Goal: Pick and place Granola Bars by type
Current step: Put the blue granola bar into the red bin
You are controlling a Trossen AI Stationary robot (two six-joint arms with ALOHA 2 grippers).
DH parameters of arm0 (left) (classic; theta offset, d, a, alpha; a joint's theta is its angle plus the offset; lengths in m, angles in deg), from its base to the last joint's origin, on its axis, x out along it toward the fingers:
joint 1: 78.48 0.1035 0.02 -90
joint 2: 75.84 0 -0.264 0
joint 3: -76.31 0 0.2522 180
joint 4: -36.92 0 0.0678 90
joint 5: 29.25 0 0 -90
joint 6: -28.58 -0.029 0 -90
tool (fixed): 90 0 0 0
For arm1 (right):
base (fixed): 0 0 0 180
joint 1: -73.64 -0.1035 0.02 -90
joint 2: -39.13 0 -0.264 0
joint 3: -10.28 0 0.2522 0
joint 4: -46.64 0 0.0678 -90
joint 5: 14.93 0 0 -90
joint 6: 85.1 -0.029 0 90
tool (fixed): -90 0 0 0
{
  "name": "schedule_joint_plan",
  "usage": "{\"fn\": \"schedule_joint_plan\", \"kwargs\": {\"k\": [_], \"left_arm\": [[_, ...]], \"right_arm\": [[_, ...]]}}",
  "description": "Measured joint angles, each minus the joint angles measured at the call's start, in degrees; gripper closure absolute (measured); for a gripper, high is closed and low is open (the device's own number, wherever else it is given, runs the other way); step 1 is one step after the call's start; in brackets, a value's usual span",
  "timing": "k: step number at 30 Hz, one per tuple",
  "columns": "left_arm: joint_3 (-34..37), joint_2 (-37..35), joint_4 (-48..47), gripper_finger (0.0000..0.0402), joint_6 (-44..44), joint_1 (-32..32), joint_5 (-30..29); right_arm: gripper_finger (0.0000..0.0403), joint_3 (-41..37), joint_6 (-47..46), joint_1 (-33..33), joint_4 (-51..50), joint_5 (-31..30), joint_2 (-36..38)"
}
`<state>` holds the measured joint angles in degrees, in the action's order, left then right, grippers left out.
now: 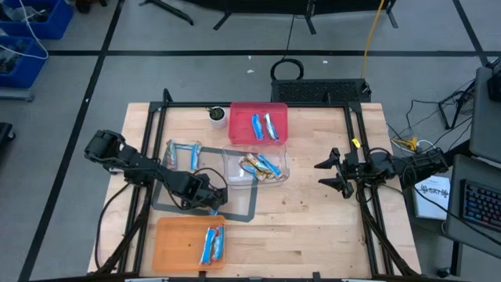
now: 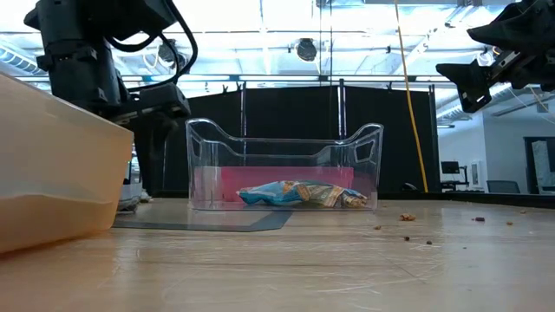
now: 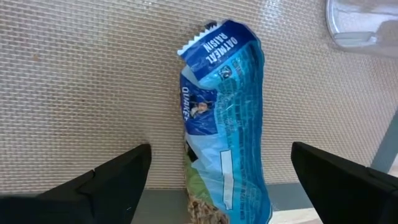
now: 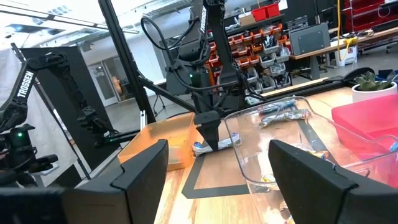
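Fingers (image 3: 106,186) of my left gripper (image 1: 213,202) stand spread wide, one on each side of a blue oatmeal-raisin bar (image 3: 227,124). Neither pad touches the wrapper; open mat shows on both sides of it. That bar lies flat on the grey mat (image 1: 243,213), its crimped end away from my wrist, near the mat's edge where bare wood begins. A clear rim (image 3: 360,25) sits beyond my fingertips, apart from the bar.

Just past my left gripper, toward the table's near edge, is the orange bin (image 1: 176,243) with blue bars (image 1: 211,244) in it. Its wall is close beside my fingers; little free room on that side. Toward the table's middle lies the clear bin (image 1: 235,157), holding a mixed pile of blue and tan bars (image 1: 260,166). Beyond it is the red bin (image 1: 243,117) with two blue bars (image 1: 264,125). More blue bars (image 1: 183,153) lie loose on the mat behind my left arm. A white cup (image 1: 218,117) sits next to the red bin.

My right gripper (image 1: 333,172) hangs above the table, well apart from the bins, fingers parted and holding nothing. Bare tabletop (image 1: 313,227) lies open between it and the clear bin. Crumbs (image 2: 406,217) dot the wood there.
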<state>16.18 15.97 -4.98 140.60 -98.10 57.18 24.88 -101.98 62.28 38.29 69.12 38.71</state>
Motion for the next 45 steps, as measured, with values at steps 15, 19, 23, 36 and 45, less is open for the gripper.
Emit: {"fn": "schedule_joint_plan", "kwargs": {"k": [15,19,23,36,45], "left_arm": [[0.3,0.2,-1.3,0.0238,-0.9,0.9,0.1],[0.3,0.3,-1.0,0.0304,0.1,0.9,-0.4],[0.3,0.3,-0.8,0.0360,0.6,0.9,-0.7],[0.4,-3.4,-0.8,0.0391,-5.1,1.0,-1.8],[0.3,-16.2,-6.2,0.0392,-17.2,1.4,-6.8]], "right_arm": [[0.0135,0.0,0.0,0.0,0.0,0.0,0.0],[0.0135,0.0,0.0,0.0,0.0,0.0,0.0],[0.0135,0.0,0.0,0.0,0.0,0.0,0.0],[0.0135,0.0,0.0,0.0,0.0,0.0,0.0],[0.0135,0.0,0.0,0.0,0.0,0.0,0.0]]}}
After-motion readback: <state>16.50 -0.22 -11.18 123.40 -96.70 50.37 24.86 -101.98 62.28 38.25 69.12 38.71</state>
